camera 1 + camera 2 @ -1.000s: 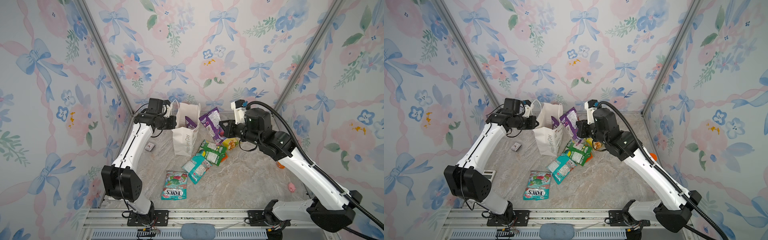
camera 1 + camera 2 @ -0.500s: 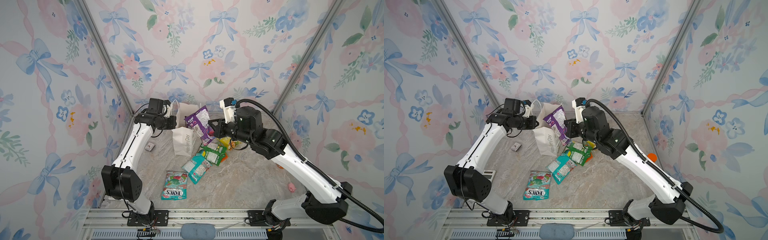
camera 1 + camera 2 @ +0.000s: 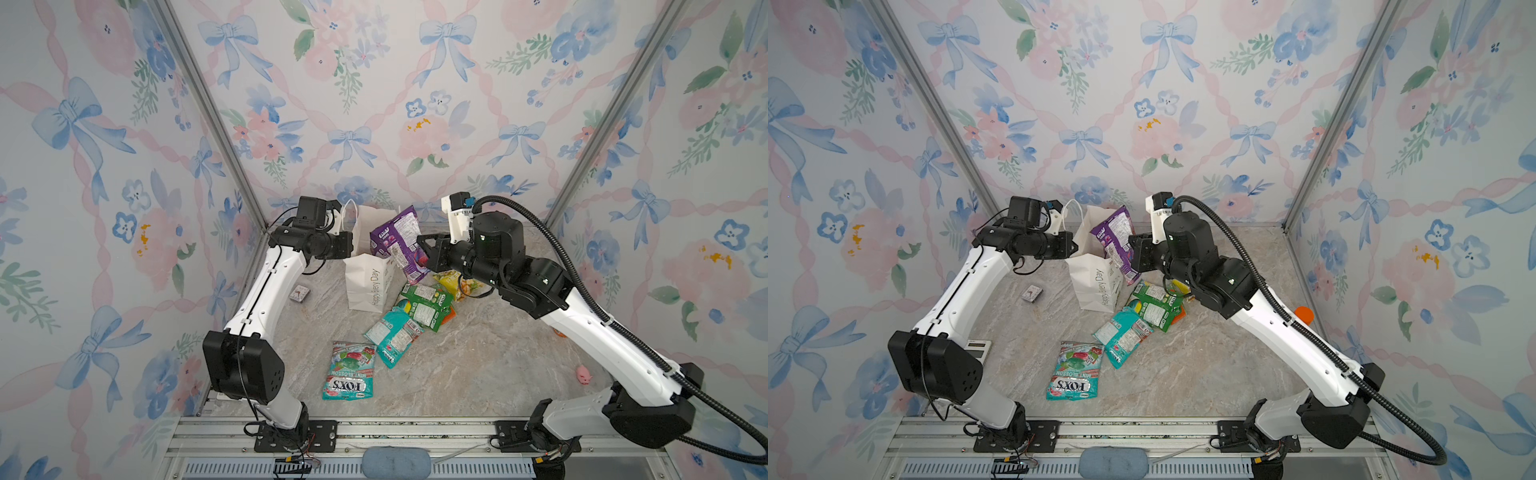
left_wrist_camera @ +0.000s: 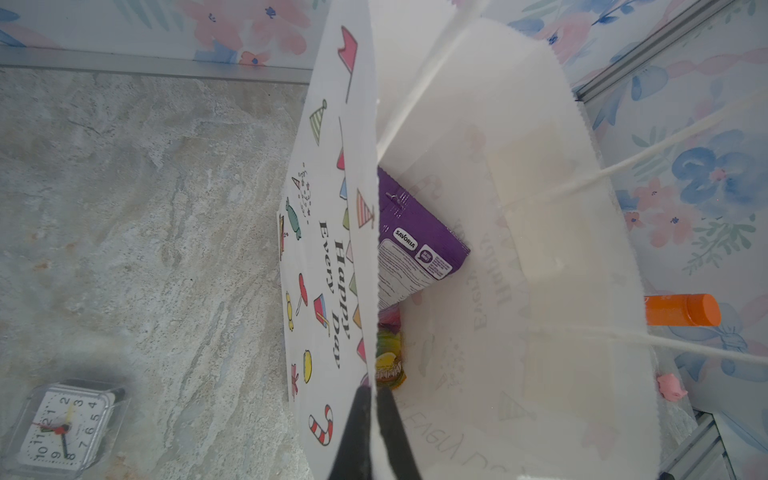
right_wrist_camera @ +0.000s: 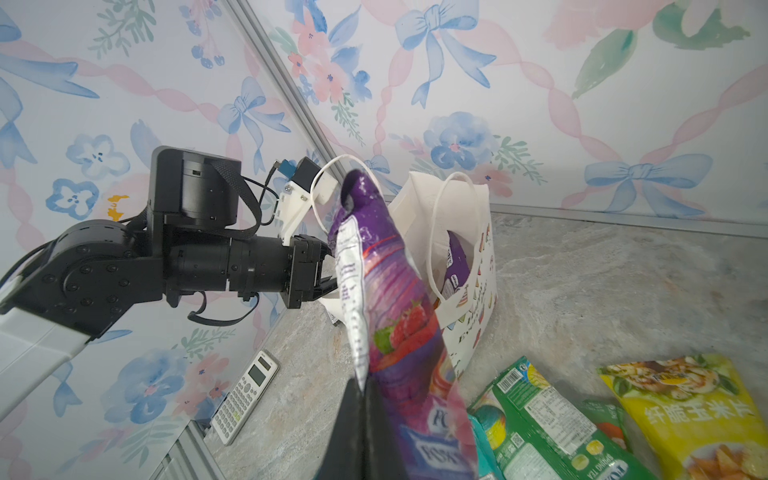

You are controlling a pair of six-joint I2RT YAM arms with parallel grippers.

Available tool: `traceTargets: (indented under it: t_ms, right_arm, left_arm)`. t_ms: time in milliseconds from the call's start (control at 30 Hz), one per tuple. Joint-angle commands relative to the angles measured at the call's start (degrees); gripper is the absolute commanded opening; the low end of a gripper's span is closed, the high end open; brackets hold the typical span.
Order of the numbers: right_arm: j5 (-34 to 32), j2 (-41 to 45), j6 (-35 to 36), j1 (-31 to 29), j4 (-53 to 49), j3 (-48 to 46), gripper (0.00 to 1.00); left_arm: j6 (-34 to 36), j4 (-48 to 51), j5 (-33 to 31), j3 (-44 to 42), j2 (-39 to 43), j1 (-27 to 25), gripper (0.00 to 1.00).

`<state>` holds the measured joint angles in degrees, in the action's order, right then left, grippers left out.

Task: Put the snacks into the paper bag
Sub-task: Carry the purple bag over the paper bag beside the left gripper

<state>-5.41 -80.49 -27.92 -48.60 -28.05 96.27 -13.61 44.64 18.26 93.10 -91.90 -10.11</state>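
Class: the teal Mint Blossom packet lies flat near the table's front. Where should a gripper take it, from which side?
Probably the short end by the FOX'S lettering, from above at the front: the mint packet lies flat, so only an edge pinches, and that end is clear of the other teal packet.

Walls (image 3: 374, 104) on three sides, covered with paper full of blue bows, pink ribbons and soft flowers. Grey metal posts (image 3: 208, 108) up the two back corners. Down below, a stone-look floor (image 3: 478, 365), grey and tan with wavy lines. Along the front, a silver metal rail (image 3: 415, 428). Soft, bright light all over.
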Motion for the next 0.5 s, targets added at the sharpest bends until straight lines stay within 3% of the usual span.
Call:
traceTargets:
  t_ms: [0,467]
  right_arm:
    - [-0.63,-1.98,-0.49,-1.07,4.90,3.47,0.00]
    - [-6.34,-10.42,-1.33,-2.55,12.88,10.04,0.00]
  left_arm:
    - [-0.23,-0.42,0.20,-0.82,1.11,-0.70,0.00]
    - [-0.40,-0.41,0.81,-0.78,0.43,-0.69,0.00]
